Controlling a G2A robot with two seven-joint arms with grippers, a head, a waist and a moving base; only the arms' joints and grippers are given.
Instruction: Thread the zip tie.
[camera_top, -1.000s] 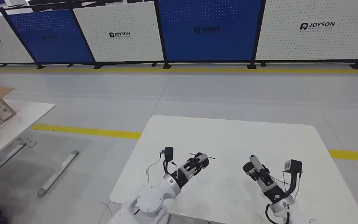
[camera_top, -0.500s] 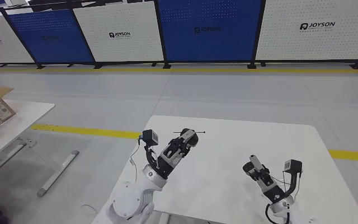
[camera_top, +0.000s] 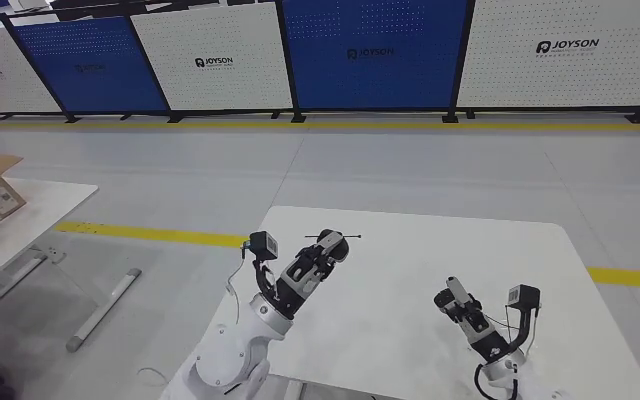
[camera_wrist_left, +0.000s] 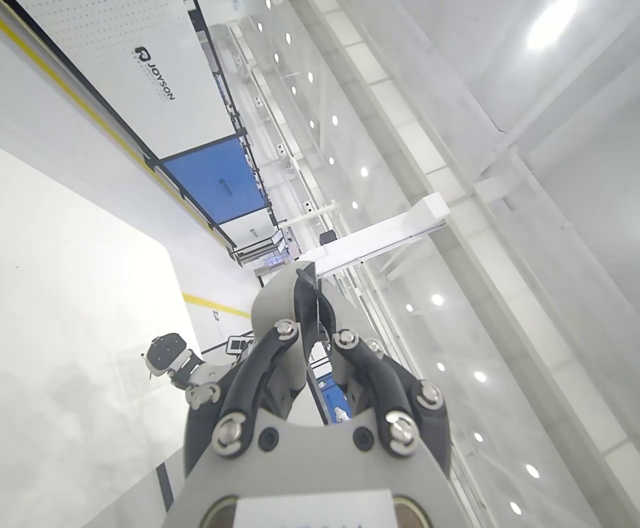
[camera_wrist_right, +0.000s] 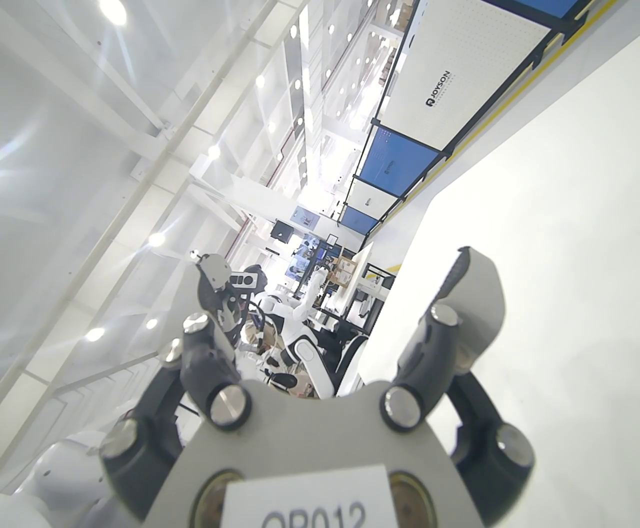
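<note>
The left pincer (camera_top: 335, 243) is over the left part of the white tabletop (camera_top: 470, 240), clamped on the thin black zip tie (camera_top: 352, 237) (its ends stick out crosswise on either side of the fingertips). The right pincer (camera_top: 452, 290) sits at the near right, fingers spread, holding nothing.

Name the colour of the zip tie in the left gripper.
Black zip tie, clearest in the top view.
</note>
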